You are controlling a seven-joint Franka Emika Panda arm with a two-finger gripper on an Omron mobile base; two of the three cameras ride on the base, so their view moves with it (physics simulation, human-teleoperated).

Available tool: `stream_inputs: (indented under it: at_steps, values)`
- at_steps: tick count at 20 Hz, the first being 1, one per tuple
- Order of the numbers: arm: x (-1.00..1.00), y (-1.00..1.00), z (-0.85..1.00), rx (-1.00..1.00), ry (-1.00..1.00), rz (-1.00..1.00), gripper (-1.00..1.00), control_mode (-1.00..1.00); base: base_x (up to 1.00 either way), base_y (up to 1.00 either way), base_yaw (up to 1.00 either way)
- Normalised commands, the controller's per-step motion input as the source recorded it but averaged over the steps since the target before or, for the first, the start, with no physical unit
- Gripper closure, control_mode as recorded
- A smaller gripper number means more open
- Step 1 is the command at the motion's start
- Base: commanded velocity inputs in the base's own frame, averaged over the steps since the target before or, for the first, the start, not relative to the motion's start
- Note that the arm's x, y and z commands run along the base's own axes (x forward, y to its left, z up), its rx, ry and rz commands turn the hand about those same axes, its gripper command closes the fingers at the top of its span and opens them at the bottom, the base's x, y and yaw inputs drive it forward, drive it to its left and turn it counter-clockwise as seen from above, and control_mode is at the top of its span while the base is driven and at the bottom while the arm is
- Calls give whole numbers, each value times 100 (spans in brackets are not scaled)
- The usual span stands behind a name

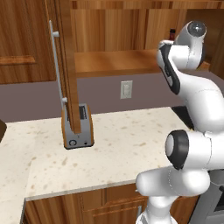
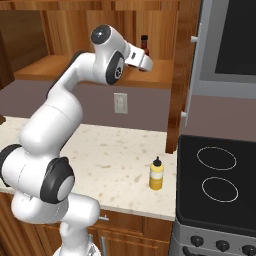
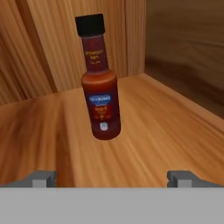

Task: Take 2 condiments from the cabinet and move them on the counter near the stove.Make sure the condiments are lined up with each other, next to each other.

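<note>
With the yellow squeeze bottle (image 2: pixel 156 174) already standing on the counter (image 2: pixel 110 165) just beside the stove (image 2: pixel 216 175), the second fetch was in hand — the dark red sauce bottle (image 3: pixel 99 92) stood upright on the cabinet shelf (image 3: pixel 166 118), ahead of the gripper (image 3: pixel 112 177) and untouched. The fingers were spread wide, grasping nothing. The arm reached high into the cabinet (image 2: pixel 150 75), wrist roughly level with the shelf. Next, by the look of it: advance until the bottle sat between the fingers, then close.
</note>
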Motion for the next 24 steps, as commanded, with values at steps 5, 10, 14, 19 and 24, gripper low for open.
stream_inputs:
  at_steps: [5,10,14,19,24]
  values:
    - [23,-4,0,0,1,0,-100,-100,0,0,0]
    - [21,-5,0,0,0,0,-100,-100,0,0,0]
    - [21,-6,0,0,0,0,-100,-100,0,0,0]
    - [22,-5,0,0,0,0,-100,-100,0,0,0]
    - [20,-3,0,0,0,0,-100,-100,0,0,0]
